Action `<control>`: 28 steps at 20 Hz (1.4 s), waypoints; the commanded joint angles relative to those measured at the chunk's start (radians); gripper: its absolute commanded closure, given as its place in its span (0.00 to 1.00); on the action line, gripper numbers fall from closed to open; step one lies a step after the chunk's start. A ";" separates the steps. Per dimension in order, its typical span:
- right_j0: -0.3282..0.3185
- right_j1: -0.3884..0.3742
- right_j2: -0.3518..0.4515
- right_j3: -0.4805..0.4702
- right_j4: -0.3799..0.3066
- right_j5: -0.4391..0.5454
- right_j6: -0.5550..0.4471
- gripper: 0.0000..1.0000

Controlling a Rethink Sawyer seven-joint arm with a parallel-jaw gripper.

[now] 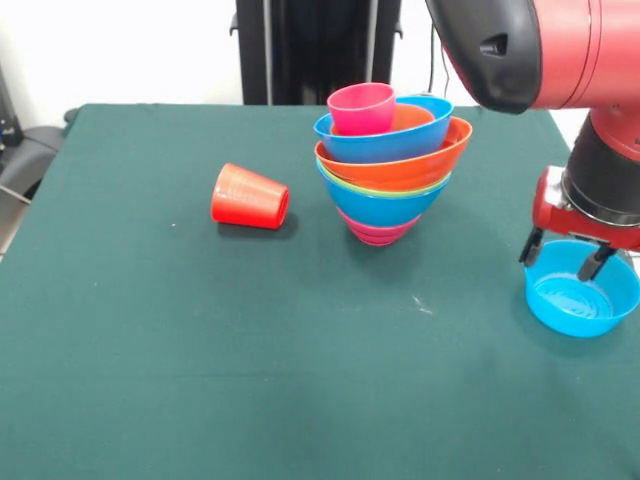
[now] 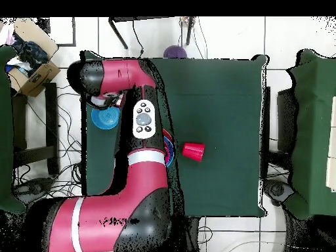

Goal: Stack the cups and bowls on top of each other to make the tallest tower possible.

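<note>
Item: light-blue bowl, right table edge, well apart from tower and toppled red cup; likely light, stiff, slick plastic, best pinched at its thin rim, where the gripper hangs spread astride it, holding nothing.

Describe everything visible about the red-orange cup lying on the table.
The red-orange cup is a small tapered tumbler of glossy-looking plastic with faint ribbing on its wall. It lies on its side on the green table, its open mouth turned away from the tower, apart from it. Nothing touches it but the table.
</note>
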 commanded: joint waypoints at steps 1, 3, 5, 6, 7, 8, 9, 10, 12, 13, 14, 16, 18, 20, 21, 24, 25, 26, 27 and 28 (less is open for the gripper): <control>0.022 -0.013 0.015 0.171 -0.005 -0.133 0.156 0.00; 0.024 -0.001 0.007 0.172 -0.009 -0.157 0.153 0.00; 0.026 0.012 -0.002 0.175 -0.015 -0.184 0.155 0.00; 0.030 0.019 -0.010 0.177 -0.018 -0.206 0.161 0.00; 0.033 0.023 -0.016 0.178 -0.020 -0.218 0.166 0.00; 0.038 0.027 -0.025 0.181 -0.023 -0.235 0.177 0.00; 0.041 0.030 -0.032 0.178 -0.022 -0.236 0.181 0.00; 0.045 0.033 -0.041 0.177 -0.022 -0.238 0.187 0.00; 0.043 0.038 -0.045 0.178 -0.018 -0.242 0.177 0.00; 0.041 0.041 -0.045 0.179 -0.014 -0.247 0.170 0.00; 0.037 0.044 -0.042 0.185 -0.011 -0.266 0.160 0.00; 0.032 0.056 -0.037 0.179 -0.005 -0.283 0.145 0.00; 0.028 0.070 -0.031 0.171 0.000 -0.301 0.134 0.00; 0.021 0.083 -0.022 0.166 0.004 -0.316 0.118 0.00; 0.017 0.088 -0.017 0.167 0.005 -0.328 0.109 0.00; 0.004 0.100 0.004 0.175 0.009 -0.356 0.077 0.00; 0.001 0.102 0.010 0.177 0.010 -0.360 0.068 0.00; -0.005 0.100 0.020 0.186 0.011 -0.364 0.052 0.00; -0.007 0.099 0.024 0.192 0.012 -0.366 0.045 0.00; -0.013 0.097 0.034 0.200 0.015 -0.366 0.032 0.00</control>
